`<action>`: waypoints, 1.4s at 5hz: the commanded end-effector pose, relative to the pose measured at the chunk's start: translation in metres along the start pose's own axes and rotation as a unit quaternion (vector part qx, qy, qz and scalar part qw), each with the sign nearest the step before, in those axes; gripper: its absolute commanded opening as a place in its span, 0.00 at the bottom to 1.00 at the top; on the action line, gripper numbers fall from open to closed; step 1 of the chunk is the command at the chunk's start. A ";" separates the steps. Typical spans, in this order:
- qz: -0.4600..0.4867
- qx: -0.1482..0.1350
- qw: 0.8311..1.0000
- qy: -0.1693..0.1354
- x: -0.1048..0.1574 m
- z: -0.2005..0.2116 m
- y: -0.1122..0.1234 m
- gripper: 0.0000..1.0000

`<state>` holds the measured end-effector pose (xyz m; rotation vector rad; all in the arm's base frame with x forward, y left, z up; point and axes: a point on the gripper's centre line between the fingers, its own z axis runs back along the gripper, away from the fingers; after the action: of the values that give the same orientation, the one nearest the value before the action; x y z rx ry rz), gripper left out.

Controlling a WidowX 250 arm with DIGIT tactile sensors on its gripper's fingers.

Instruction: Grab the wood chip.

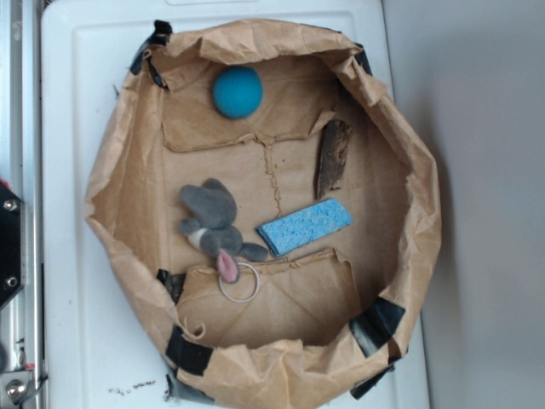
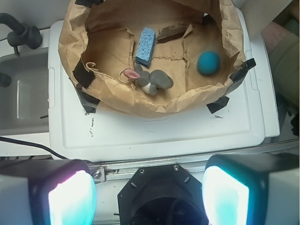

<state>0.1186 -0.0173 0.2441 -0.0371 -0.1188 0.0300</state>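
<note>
The wood chip (image 1: 332,158) is a dark brown, rough sliver lying on the floor of the brown paper basin (image 1: 409,162), right of centre, just above the blue sponge (image 1: 305,227). In the wrist view the wood chip (image 2: 172,32) lies at the far side of the basin, right of the sponge (image 2: 146,46). My gripper (image 2: 149,197) is open, its two glowing pads (image 2: 70,199) wide apart with nothing between them. It hangs well back from the basin, over the robot's base. The gripper itself does not show in the exterior view.
A teal ball (image 1: 237,92) lies at the basin's far end. A grey plush mouse (image 1: 213,226) and a white ring (image 1: 240,283) lie left of the sponge. The basin sits on a white lid (image 1: 68,256). A metal rail (image 1: 17,170) runs along the left.
</note>
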 end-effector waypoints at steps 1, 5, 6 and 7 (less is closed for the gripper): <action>0.000 0.000 1.000 0.000 0.000 0.000 0.000 1.00; 0.200 0.027 0.978 -0.058 0.143 -0.032 0.084 1.00; 0.200 0.027 0.978 -0.058 0.143 -0.032 0.084 1.00; 0.200 0.027 0.978 -0.058 0.143 -0.032 0.084 1.00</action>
<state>0.2647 0.0573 0.2088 -0.0091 -0.1701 0.4187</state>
